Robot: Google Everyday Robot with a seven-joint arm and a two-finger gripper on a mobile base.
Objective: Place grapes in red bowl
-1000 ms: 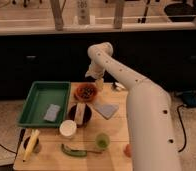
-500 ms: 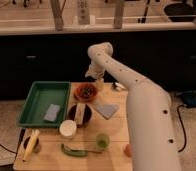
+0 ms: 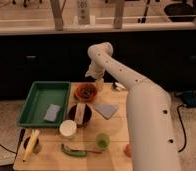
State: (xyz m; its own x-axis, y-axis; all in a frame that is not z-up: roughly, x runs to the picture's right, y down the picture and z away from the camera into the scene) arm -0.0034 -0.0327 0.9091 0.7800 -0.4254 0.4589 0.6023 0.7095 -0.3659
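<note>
Camera view shows the white arm as the biggest thing, reaching from the lower right up and across the wooden table to its far edge. Next in size is the green tray on the table's left side, with a grey pad lying inside it. A grey cloth lies flat near the table's middle. The dark bowl sits just right of the tray, with a pale object standing in it. The red bowl sits beyond it, near the far edge; its inside looks dark, and whether the grapes lie there I cannot tell. The white cup stands near the dark bowl, the green cup to its right. The gripper hangs just right of the red bowl, pointing down.
</note>
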